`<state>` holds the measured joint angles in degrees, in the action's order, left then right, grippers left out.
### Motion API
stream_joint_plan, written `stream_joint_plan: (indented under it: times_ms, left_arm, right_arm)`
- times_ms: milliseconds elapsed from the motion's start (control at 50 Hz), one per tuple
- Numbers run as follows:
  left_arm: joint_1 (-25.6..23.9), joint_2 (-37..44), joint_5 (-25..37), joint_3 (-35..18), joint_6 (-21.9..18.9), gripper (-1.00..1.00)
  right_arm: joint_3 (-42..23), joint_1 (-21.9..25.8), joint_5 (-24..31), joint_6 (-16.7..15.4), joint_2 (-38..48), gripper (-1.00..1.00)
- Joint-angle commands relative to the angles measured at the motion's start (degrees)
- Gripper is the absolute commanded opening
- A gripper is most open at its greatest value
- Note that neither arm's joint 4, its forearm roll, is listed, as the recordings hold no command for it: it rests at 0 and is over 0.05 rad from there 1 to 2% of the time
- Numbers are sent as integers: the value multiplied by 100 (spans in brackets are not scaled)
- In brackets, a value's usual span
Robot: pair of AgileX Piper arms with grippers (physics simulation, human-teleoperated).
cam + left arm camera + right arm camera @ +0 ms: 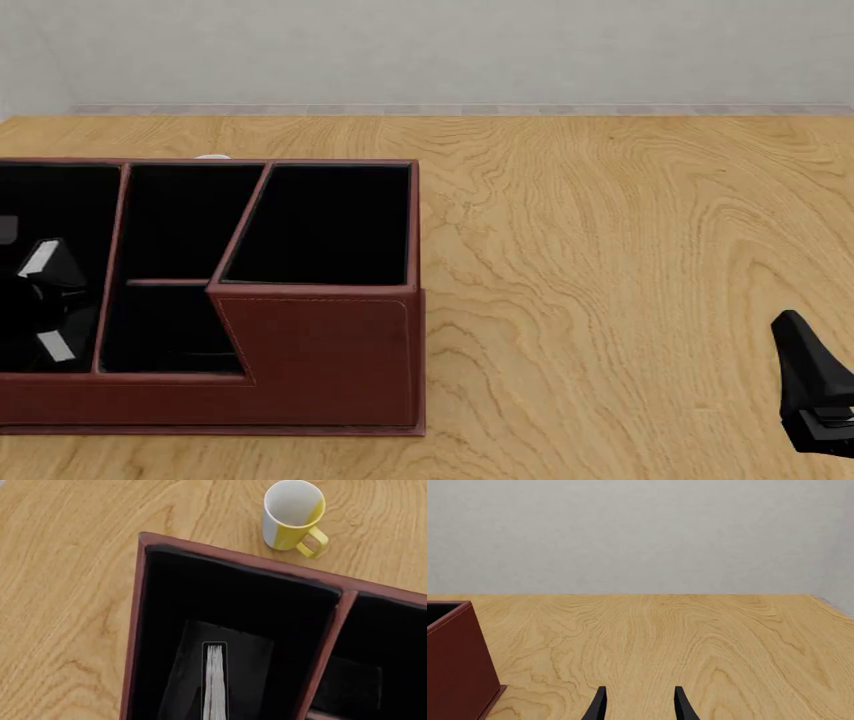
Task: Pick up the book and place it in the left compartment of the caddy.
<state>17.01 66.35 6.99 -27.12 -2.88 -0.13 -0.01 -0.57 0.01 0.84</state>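
Observation:
The book (213,680) shows edge-on in the left wrist view, white pages between thin black covers, inside the left compartment (233,600) of the reddish-brown caddy (137,630). My left gripper's fingers do not stand out against the black lining. In the front view my left gripper (43,300) is down in the left compartment (60,200) of the caddy (320,360), shut on the book, whose white page edges (40,258) show on either side of it. My right gripper (639,705) is open and empty, low over the table at the front right (794,330).
A yellow-and-white mug (293,515) stands on the table just behind the caddy's back wall; only a white sliver (211,157) shows in the front view. The caddy's right wall (457,665) lies left of my right gripper.

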Motion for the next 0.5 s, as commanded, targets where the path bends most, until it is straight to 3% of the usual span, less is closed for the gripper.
stream_joint_plan:
  times_ms: [20, 480, 500]
  left_arm:
    - [10, 66, -78, -61, -113, -100]
    - [0, 101, -13, -71, -71, -100]
    - [4, 103, -13, -73, -96, 100]
  right_arm:
    - [4, 0, 10, -1, -17, 100]
    - [4, -1, 10, 0, -17, 100]
    - [4, 0, 10, 1, -17, 100]
